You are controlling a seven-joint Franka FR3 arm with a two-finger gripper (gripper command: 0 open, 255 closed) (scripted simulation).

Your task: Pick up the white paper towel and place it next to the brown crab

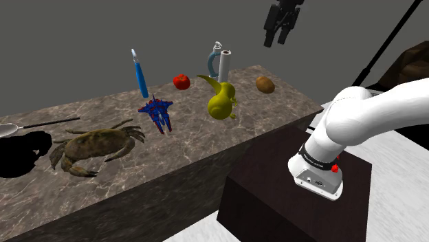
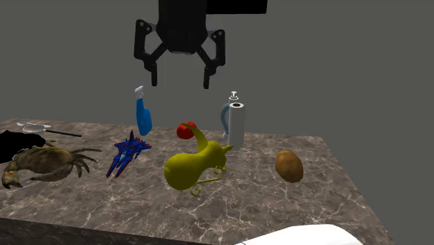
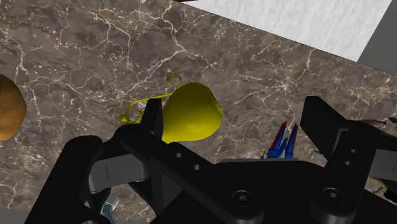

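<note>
The white paper towel roll stands upright near the marble counter's far edge, in front of a blue-handled object. The brown crab lies toward the shoulder view's left end of the counter. My black gripper hangs open high above the counter, holding nothing. In the wrist view a yellow gourd-shaped jug lies below, just past one finger. In the second exterior view the roll is lower than the gripper and to its right.
On the counter between crab and roll stand a blue spiky toy, a blue spray bottle, a red tomato and the yellow jug. A brown potato lies to their right; a black object lies left of the crab.
</note>
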